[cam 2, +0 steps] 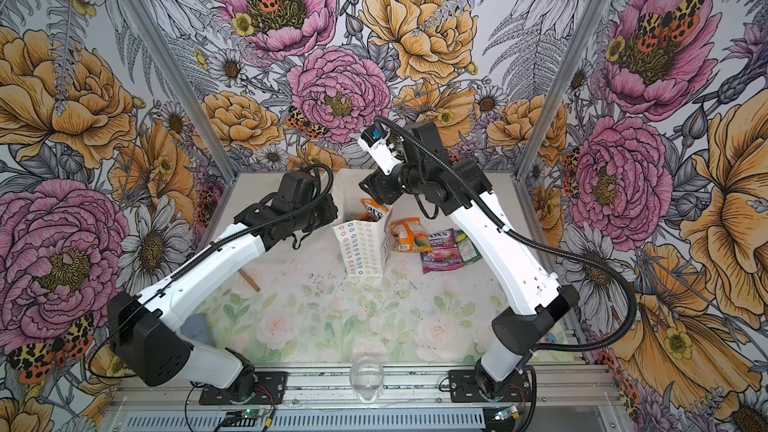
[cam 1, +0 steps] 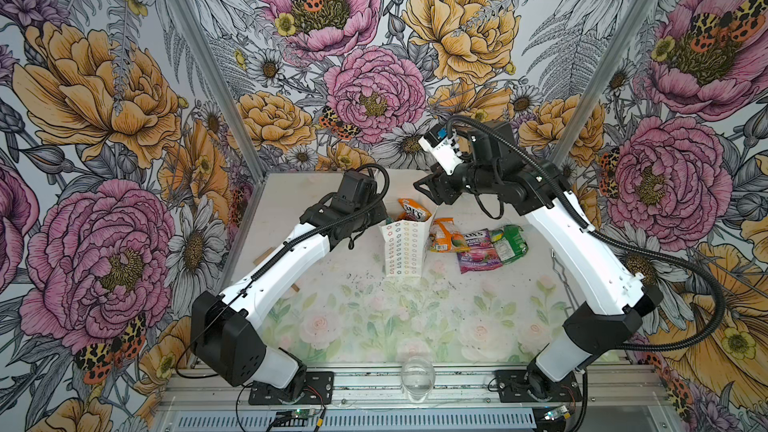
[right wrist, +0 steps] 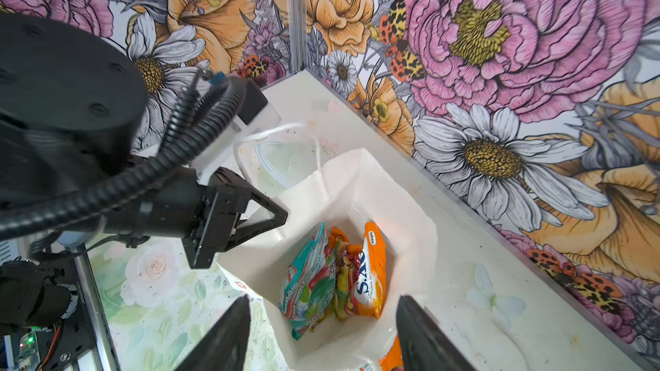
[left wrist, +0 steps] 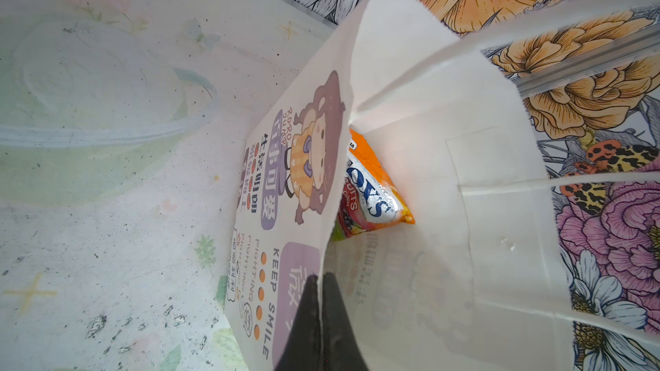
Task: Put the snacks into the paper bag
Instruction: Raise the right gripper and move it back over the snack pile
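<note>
White paper bag (cam 1: 405,251): I see it standing up near the middle of the table (cam 1: 374,309). Its mouth is open wide. Rows of little flower shapes run down the side that shows in both top views.
Inside the bag: an orange packet (right wrist: 371,273) with big white letters and a teal packet (right wrist: 307,280) stand side by side at the bottom. A crinkly yellow and orange bit is squeezed between them. I cannot tell if that is one more packet.
Left gripper (left wrist: 319,280): it is pinched tight on the bag's wall at the rim. One finger is inside the bag and one is outside.
Right gripper (right wrist: 323,303): its fingers are far apart and nothing is between them. It hangs over the bag's open mouth and points down into it.
Cord handle (right wrist: 271,133): a thin white loop sticks up from the far rim of the bag.
Snacks on the table: three lie in a row to the right of the bag. An orange-and-green packet (cam 1: 446,236) is just beside the bag. Next comes a purple packet (cam 1: 478,251), then a green packet (cam 1: 509,243). The purple and green ones lie partly on each other.
Clear glass (cam 1: 417,376): it sits at the front rail, well apart from the bag. I cannot tell what is in it.
</note>
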